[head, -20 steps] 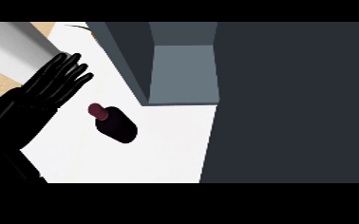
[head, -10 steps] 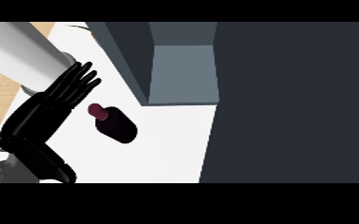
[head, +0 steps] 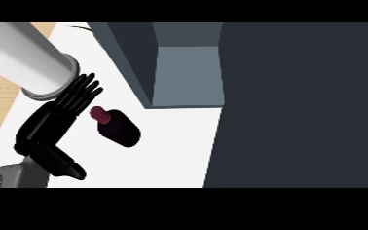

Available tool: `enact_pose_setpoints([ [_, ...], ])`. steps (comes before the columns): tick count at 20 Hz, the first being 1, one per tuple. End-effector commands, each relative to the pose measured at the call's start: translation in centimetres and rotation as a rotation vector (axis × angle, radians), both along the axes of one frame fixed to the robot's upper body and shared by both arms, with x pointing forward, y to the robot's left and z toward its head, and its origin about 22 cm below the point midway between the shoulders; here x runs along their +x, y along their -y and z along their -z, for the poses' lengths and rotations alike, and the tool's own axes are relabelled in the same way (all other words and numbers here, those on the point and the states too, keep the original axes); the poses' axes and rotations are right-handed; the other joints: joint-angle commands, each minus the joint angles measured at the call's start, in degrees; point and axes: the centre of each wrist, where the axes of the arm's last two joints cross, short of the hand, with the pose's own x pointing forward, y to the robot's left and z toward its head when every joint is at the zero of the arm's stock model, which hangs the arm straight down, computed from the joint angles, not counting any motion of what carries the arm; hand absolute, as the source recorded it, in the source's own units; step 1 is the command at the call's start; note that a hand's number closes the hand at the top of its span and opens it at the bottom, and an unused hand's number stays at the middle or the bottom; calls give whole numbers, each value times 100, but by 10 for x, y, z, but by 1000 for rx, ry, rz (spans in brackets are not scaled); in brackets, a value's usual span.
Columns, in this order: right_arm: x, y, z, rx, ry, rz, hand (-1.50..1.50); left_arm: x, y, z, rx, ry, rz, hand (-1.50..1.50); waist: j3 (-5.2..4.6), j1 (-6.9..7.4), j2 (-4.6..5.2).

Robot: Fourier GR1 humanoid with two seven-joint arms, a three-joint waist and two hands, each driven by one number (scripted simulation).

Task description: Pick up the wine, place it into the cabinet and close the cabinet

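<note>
my black hand (head: 54,119) sits at the left of the head view with its fingers straight and unclenched, grasping nothing, fingertips just beside the cap of the dark maroon wine bottle (head: 117,127). the bottle stands upright on the white counter (head: 173,151), below the open grey cabinet (head: 185,73), whose inside shows no bottle. so nothing of the task is done yet, as i judge it: the pick-up, the placing inside and the closing of the cabinet are all left. my other hand does not show.

A single head view looks steeply down on the white counter (head: 173,146) and open cabinet (head: 187,73).
</note>
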Motion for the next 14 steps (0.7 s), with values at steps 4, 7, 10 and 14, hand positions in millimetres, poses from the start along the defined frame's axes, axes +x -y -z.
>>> enact_pose_setpoints([
  [4,-35,12,-18,7,102,31,-150,9,-12,34,42,-18,-17,-150,1,-16,7],
  [7,-40,13,-21,17,94,30,-150,9,-7,48,32,-49,3,-150,-1,-32,0],
  [10,-42,11,-18,7,73,13,-150,11,-6,64,43,-75,-1,-150,1,-26,1],
  [14,-46,18,-31,21,107,19,-150,12,-11,74,51,-55,-20,-150,-7,-41,-6],
])
